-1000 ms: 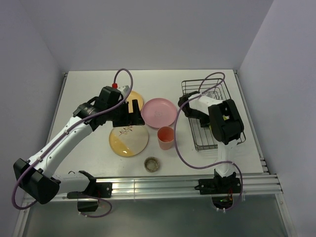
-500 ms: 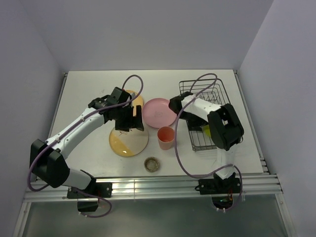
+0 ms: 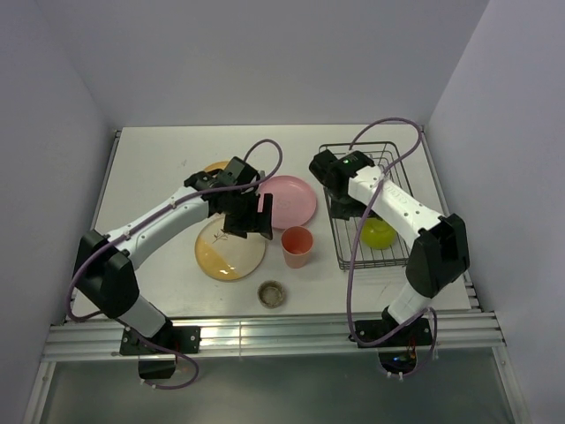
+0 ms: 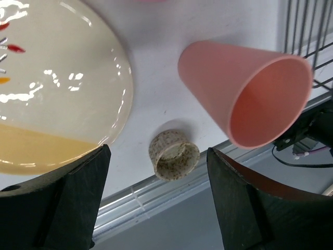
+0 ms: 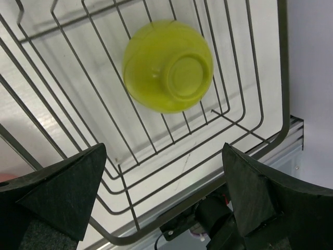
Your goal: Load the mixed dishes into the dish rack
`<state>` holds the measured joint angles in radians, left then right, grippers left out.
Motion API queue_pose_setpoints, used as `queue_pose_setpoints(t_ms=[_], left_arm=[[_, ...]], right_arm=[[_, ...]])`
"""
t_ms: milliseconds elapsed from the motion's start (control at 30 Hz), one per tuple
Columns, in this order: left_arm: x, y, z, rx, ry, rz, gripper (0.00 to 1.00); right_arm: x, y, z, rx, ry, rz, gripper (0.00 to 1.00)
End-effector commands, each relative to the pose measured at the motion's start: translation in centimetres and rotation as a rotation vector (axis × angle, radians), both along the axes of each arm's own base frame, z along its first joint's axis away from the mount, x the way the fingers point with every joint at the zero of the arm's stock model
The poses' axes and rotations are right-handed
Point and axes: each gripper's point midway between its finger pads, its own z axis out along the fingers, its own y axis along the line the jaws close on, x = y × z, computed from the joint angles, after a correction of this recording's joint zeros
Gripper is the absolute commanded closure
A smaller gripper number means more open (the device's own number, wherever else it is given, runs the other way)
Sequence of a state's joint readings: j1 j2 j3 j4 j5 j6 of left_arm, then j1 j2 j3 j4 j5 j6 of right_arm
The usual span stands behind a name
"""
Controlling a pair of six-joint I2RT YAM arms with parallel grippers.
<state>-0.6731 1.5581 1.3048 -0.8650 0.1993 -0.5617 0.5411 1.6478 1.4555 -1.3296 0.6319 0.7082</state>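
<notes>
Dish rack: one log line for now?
green bowl in rack, upside down; right gripper open, empty; left gripper open, empty; cup on table

Your white table (image 3: 159,159) sat boxed in on three sides by plain, pale lilac-grey panels: a back wall (image 3: 265,53), a left wall (image 3: 44,177) and a right wall (image 3: 521,132). Ribbed aluminium rails (image 3: 282,329) ran along its near edge, with a dull grey surface (image 3: 265,389) below them. Your light was even and diffuse, leaving only soft shadows on the tabletop.

Robot lab cell: bare white walls (image 3: 265,62), white table (image 3: 150,168), aluminium rail (image 3: 291,332).
</notes>
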Motion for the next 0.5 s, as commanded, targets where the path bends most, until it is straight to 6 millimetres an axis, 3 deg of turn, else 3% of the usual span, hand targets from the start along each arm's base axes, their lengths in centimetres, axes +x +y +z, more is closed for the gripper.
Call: queue_pose_setpoints(t_ms=[0,300,467], left_arm=[[0.8,-1.9,1.7,-0.029,-0.044,-0.028,0.19],[0.7,-4.6,1.5,-0.013,-0.019,-0.082,0.20],[0.4,-4.7,-0.8,0.048,0.032,-0.094,0.23]], right_arm=[[-1.0,0.4,0.3,0.058,-0.011,0.012,0.01],[-0.5,-0.1,2.3,0.163,-0.087,-0.001,0.01],[0.0,-0.1,4.1,0.193,-0.132,-0.002,0.02]])
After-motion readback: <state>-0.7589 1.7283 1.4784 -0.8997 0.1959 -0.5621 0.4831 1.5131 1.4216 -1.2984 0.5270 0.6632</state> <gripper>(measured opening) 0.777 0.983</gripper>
